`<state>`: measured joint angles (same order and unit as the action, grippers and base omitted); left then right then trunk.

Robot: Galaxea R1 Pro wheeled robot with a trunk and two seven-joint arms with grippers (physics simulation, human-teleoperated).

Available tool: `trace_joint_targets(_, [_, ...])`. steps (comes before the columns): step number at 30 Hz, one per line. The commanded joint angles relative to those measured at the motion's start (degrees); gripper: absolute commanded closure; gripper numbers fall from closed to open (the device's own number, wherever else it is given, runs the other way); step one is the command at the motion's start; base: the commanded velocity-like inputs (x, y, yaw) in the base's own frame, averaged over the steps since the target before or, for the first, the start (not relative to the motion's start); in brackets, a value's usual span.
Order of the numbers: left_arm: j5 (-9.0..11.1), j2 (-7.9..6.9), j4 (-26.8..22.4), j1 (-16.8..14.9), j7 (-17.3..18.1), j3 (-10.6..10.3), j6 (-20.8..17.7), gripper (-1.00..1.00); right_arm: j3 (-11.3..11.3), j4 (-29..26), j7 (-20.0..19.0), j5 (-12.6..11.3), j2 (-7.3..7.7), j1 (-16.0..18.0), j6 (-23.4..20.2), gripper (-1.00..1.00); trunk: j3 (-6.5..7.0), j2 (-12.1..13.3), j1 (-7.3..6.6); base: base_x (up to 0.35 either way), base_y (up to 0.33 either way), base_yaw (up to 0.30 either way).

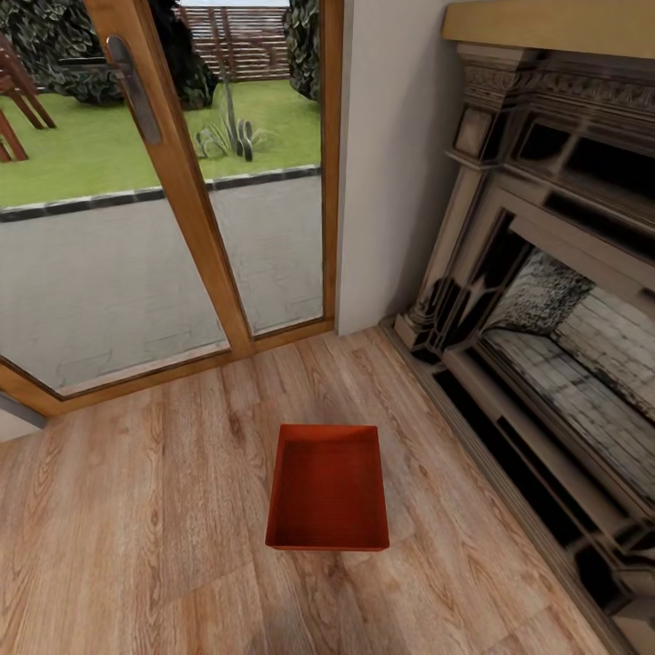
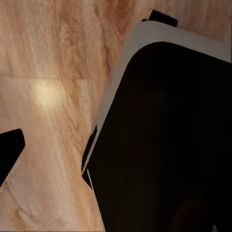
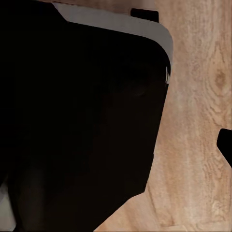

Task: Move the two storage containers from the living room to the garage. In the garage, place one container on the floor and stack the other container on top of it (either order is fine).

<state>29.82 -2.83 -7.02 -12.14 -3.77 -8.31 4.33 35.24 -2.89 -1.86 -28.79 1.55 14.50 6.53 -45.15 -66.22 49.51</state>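
One dark fingertip (image 2: pixel 8 150) of the left gripper juts in at the edge of the left wrist view, and one dark fingertip (image 3: pixel 226 145) of the right gripper at the edge of the right wrist view; with a single tip showing on each side, whether either gripper is spread or closed cannot be told. Each hangs over light wood-plank floor (image 2: pixel 48 72), beside a large black body with a pale grey rim (image 2: pixel 159 43), seen also from the right wrist (image 3: pixel 111 21). From the head camera, an orange-red storage bin (image 1: pixel 328 488) sits open and upright on the plank floor (image 1: pixel 136 528) of the living room, nothing inside it. A dark, ornate fireplace (image 1: pixel 546 300) stands near it on the right, and beyond it a wood-framed glass door (image 1: pixel 182 182) with a long metal handle (image 1: pixel 135 86) looks out on paving and a lawn (image 1: pixel 91 146). A pale wall (image 1: pixel 391 164) separates door and fireplace.
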Motion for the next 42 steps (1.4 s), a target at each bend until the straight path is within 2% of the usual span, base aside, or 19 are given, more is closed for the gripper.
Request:
trace_joint_targets(1, [0.5,-0.71,-1.4,0.0,-0.3,-0.5,0.1,-1.00,0.4,-1.2,-0.1,-0.6,0.02,0.0,-0.1,-1.00,-0.04,0.0,0.00,0.000,0.000,0.000])
trace_joint_targets(4, [0.6,-3.24,-8.1,0.0,-0.3,-0.4,-0.6,-1.00,0.2,-7.6,0.1,-0.7,0.24,-0.1,-2.9,-1.00,-0.04,0.0,0.00,0.000,0.000,0.000])
trace_joint_targets(8, [0.5,-4.87,-14.9,-0.3,-0.4,-0.4,-3.2,-1.00,-0.1,-12.0,0.3,-0.8,0.29,1.0,-7.9,-1.00,-0.04,0.0,0.00,0.000,0.000,0.000])
trace_joint_targets(9, [0.4,-5.26,-17.5,-0.4,-0.6,-0.4,-5.0,-1.00,-0.2,-13.2,0.4,-0.8,0.18,2.4,-9.6,-1.00,-0.04,0.0,0.00,0.000,0.000,0.000])
trace_joint_targets(13, [0.4,-5.73,-21.9,-0.7,-3.2,-0.3,-11.1,-1.00,-0.2,-14.8,0.8,-0.8,-0.22,7.4,-12.3,-1.00,-0.04,0.0,0.00,0.000,0.000,0.000])
trace_joint_targets(15, [0.3,-5.84,-23.1,-1.1,-6.3,-0.3,-15.1,-1.00,-0.2,-15.2,1.2,-0.8,-0.35,10.3,-13.0,-1.00,-0.04,0.0,0.00,0.000,0.000,0.000])
trace_joint_targets(18, [0.3,-5.78,-24.5,-4.1,-9.9,-0.3,-19.5,-1.00,-0.3,-15.2,1.9,-0.8,-0.45,15.2,-13.4,-1.00,-0.04,0.0,0.00,0.000,0.000,0.000])
trace_joint_targets(22, [0.2,-5.18,-24.7,-8.3,-11.2,-0.3,-21.5,-1.00,-0.3,-14.8,2.4,-1.0,-0.52,20.1,-13.5,-1.00,-0.04,0.0,0.00,0.000,0.000,0.000])
trace_joint_targets(26, [0.5,-3.48,-23.7,-13.7,-11.7,-0.5,-22.6,-1.00,-0.3,-14.3,2.5,-1.0,-0.76,24.8,-13.1,-1.00,-0.04,0.0,0.00,0.000,0.000,0.000])
trace_joint_targets(29, [0.4,-2.00,-21.6,-17.2,-11.8,-0.5,-23.6,-1.00,-0.3,-13.7,2.5,-0.9,-1.83,27.6,-12.9,-1.00,-0.04,0.0,0.00,0.000,0.000,0.000])
trace_joint_targets(32, [0.3,-0.08,-18.9,-20.1,-11.8,-0.6,-23.9,-1.00,-0.3,-12.8,2.6,-1.0,-2.68,29.2,-12.3,-1.00,-0.04,0.0,0.00,0.000,0.000,0.000])
trace_joint_targets(33, [0.2,1.25,-17.7,-21.3,-11.9,-0.7,-23.8,-1.00,-0.3,-12.4,2.6,-1.1,-2.96,29.5,-11.7,-1.00,-0.04,0.0,0.00,0.000,0.000,0.000])
trace_joint_targets(35, [-0.3,2.78,-16.7,-22.2,-12.0,-0.7,-23.8,-1.00,-0.4,-12.0,2.6,-1.2,-3.15,29.8,-10.7,-1.00,-0.04,0.0,0.00,0.000,0.000,0.000])
trace_joint_targets(36, [-1.4,4.41,-16.1,-22.9,-12.3,-0.7,-23.8,-1.00,-0.4,-11.4,2.6,-1.2,-3.27,30.0,-9.5,-1.00,-0.04,0.0,0.00,0.000,0.000,0.000])
trace_joint_targets(37, [-2.2,5.22,-15.9,-23.2,-12.3,-0.7,-23.8,-1.00,-0.5,-11.1,2.6,-1.2,-3.31,30.0,-8.9,-1.00,-0.04,0.0,0.00,0.000,0.000,0.000])
trace_joint_targets(39, [-6.8,8.00,-15.2,-23.8,-12.6,-0.7,-23.6,-1.00,-0.5,-9.5,2.5,-1.3,-3.37,30.1,-7.0,-1.00,-0.04,0.0,0.00,0.000,0.000,0.000])
trace_joint_targets(40, [-13.0,9.46,-13.9,-24.1,-12.8,-0.6,-21.8,-1.00,-0.5,-7.6,2.5,-1.3,-3.42,30.2,-6.0,-1.00,-0.04,0.0,0.00,0.000,0.000,0.000])
trace_joint_targets(42, [-14.9,9.66,-13.0,-24.2,-12.8,-0.5,-19.4,-1.00,-0.5,-7.0,2.5,-1.3,-3.45,30.2,-5.8,-1.00,-0.04,0.0,0.00,0.000,0.000,0.000])
